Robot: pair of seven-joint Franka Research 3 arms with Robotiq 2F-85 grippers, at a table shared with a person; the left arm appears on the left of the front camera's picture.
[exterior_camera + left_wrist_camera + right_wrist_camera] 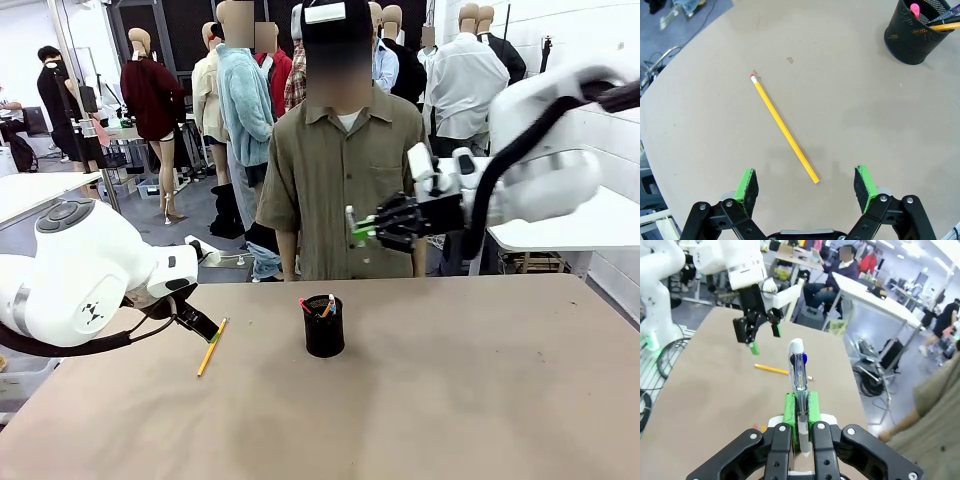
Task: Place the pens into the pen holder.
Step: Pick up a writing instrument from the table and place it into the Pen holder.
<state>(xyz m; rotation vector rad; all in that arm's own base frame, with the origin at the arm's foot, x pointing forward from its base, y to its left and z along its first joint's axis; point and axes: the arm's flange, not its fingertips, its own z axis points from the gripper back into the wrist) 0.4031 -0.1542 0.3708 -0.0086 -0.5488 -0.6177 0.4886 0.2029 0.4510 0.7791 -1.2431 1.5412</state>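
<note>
A yellow pencil with a red eraser end [784, 128] lies flat on the tan table, left of the pen holder [324, 328]. My left gripper [806, 182] hovers above the pencil's near end, open, its green pads on either side of it; the front view shows that gripper [203, 327] over the table by the pencil [212, 347]. The black mesh pen holder [914, 34] has a pink-tipped pen and an orange one standing in it. My right gripper [801, 407] is shut on a silver-white pen [799, 367], held high above and behind the holder [365, 228].
A person in an olive shirt [340, 170] stands at the far edge of the table, right behind the raised right gripper. The tan table [480, 380] spreads wide on the right and in front. In the right wrist view the left arm [747, 275] reaches down over the pencil [782, 371].
</note>
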